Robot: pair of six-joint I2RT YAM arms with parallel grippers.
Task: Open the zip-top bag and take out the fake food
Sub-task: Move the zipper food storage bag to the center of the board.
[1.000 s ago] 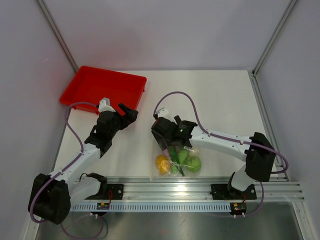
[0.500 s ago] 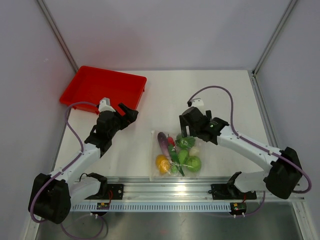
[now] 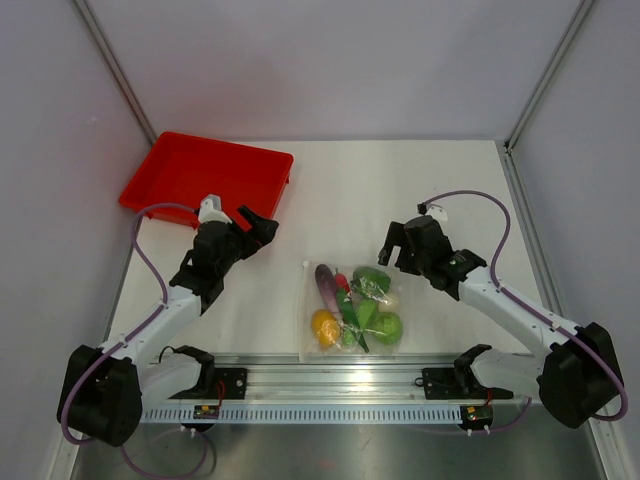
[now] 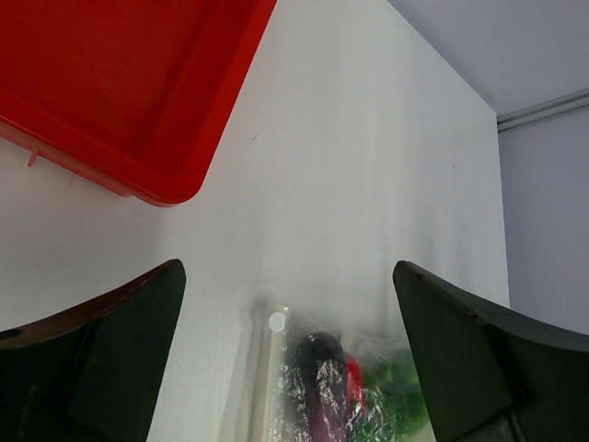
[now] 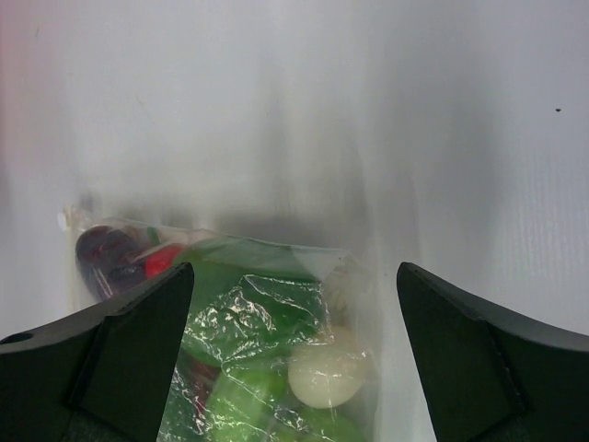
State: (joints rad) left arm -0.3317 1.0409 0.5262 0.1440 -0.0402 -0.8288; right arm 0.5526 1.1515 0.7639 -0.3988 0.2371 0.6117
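The zip-top bag (image 3: 352, 312) lies flat on the white table near the front middle, with a white slider (image 3: 305, 264) at its top left corner. The fake food is inside it: a long purple piece (image 3: 327, 284), a round yellow one (image 3: 324, 327), several green pieces (image 3: 386, 327) and a pale round one (image 5: 329, 366). My right gripper (image 3: 390, 248) hovers open just right of the bag's top edge, with the bag (image 5: 267, 322) between and below its fingers in the wrist view. My left gripper (image 3: 258, 225) is open and empty to the bag's upper left, looking at the slider (image 4: 277, 321).
The red tray (image 3: 205, 175) stands at the back left, and its corner (image 4: 166, 189) lies close ahead of the left gripper. A metal rail (image 3: 400, 385) runs along the near edge. Grey walls enclose the table on three sides.
The right arm swung from over the bag's top left to the right and back, uncovering the bag, and its jaws widened slightly. The left arm and the bag stayed put.
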